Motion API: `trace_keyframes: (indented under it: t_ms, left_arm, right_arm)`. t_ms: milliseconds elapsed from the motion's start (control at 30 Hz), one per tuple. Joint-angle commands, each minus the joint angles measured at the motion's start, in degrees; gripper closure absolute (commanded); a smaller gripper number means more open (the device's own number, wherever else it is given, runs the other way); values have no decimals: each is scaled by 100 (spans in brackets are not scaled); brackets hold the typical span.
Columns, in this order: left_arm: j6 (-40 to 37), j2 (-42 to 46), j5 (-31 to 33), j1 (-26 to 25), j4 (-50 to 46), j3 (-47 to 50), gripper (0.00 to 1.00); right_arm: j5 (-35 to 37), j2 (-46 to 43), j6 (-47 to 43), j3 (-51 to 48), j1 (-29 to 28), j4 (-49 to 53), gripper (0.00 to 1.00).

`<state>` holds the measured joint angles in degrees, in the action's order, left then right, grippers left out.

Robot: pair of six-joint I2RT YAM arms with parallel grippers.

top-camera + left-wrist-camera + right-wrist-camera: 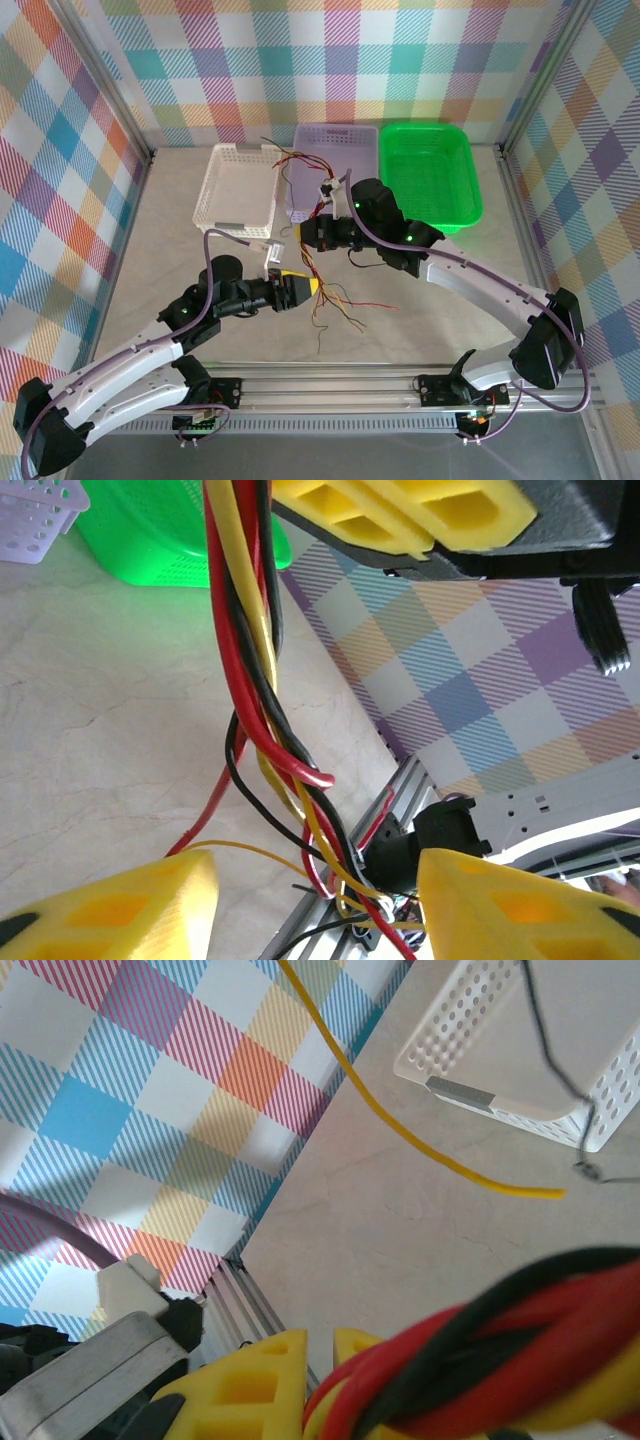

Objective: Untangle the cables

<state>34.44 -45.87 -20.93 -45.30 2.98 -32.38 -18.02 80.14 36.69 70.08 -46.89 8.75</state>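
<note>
While the right gripper pinched the twisted cables above the table, the left gripper had its jaws apart around their hanging tails; clamping several strands together would likely tighten the twist

- A white perforated basket stands at the far side of the worktop, leftmost in a row of three. A small grey plate sits on its near wall.
- A lavender perforated basket stands just beside it, in the middle of the row.
- A bright green basket closes the row on the right, turned at a slight angle to the other two.
- The worktop is pale beige with faint marble-like veins.
- Walls in a pastel plaid pattern enclose the worktop on the left, far and right sides.
- A slotted aluminium rail runs along the near edge.
</note>
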Motion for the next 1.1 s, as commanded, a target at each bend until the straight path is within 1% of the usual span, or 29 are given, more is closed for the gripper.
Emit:
trace_keyframes:
  t_ms: [0,33,133,233,367,633,867,1033,1067]
  left_arm:
    - [-64,-163,-6,-102,4,-137,61]
    - [-62,-197,13,-105,2,-146,62]
    - [-43,-302,69,-118,56,-161,62]
    - [-1,-375,139,-129,117,-183,56]
    - [36,-382,263,-155,171,-190,55]
    - [234,-482,430,-186,484,-80,57]
    - [198,-537,474,-209,474,-198,100]
    - [58,-247,564,-211,181,-181,100]
    - [31,-186,560,-212,84,-187,100]
  right_arm:
    - [-71,-84,48,189,14,-25,100]
    - [-57,-86,62,193,13,-14,100]
    - [-70,-86,115,199,14,-40,100]
    - [-120,-52,179,179,14,-94,100]
    - [-148,-25,237,155,13,-126,100]
    - [-162,-11,369,28,14,-275,100]
    - [-114,-42,374,-4,13,-249,100]
    - [102,-286,268,-128,144,47,100]
    - [99,-372,304,-219,226,45,97]
